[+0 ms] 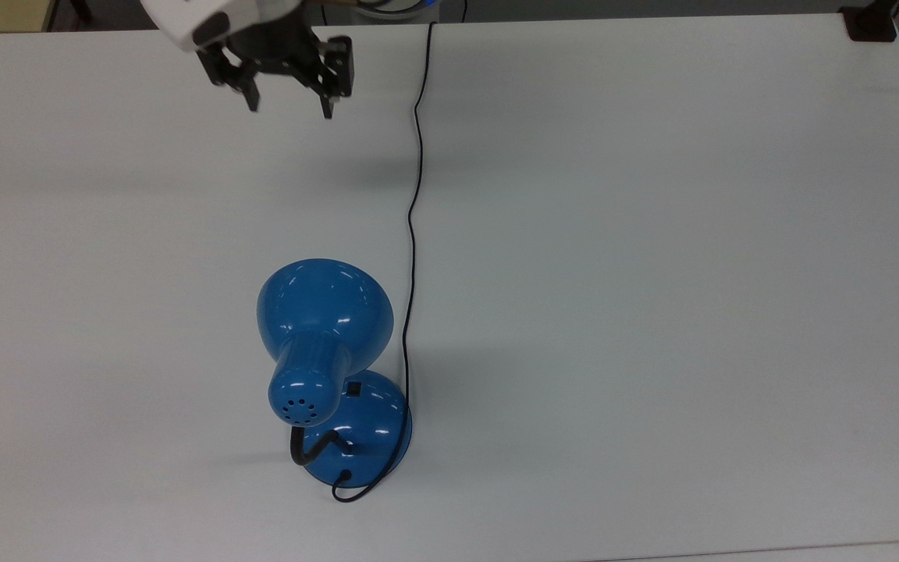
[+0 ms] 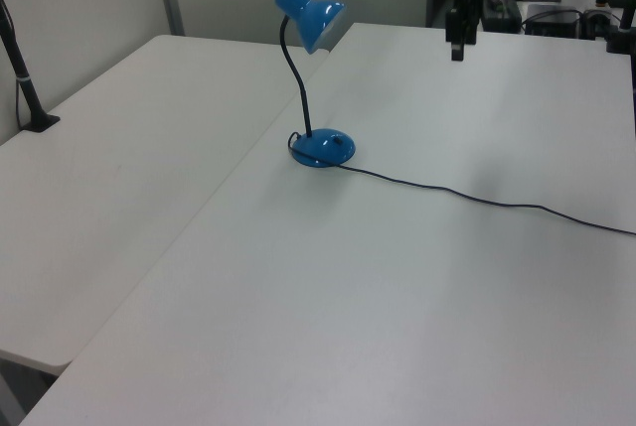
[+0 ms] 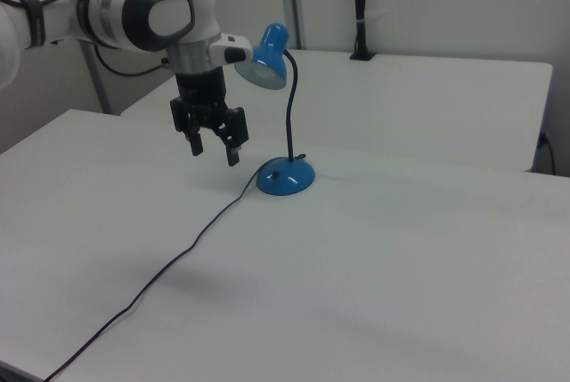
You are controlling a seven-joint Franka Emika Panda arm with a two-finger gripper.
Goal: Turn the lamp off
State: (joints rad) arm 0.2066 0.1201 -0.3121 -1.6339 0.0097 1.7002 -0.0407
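- Top view: the gripper (image 1: 290,97) hangs near the table's (image 1: 652,234) far edge, fingers spread and holding nothing, well apart from the lamp (image 1: 325,343). The lamp stands toward the near edge, its small black switch (image 1: 353,387) partly tucked under the shade. A return straight down could strike the shade and tip the lamp.
- Left view: the cord (image 2: 477,198) trails from the lamp's base (image 2: 323,148) across the table. A low sweep of the arm could snag it and drag the light base along.
- Right view: the gripper (image 3: 214,145) hovers above the table beside the lamp (image 3: 283,106), jaws apart. The shade shows no clear glow, so I judge the switch may already be off; another press could turn it back on.
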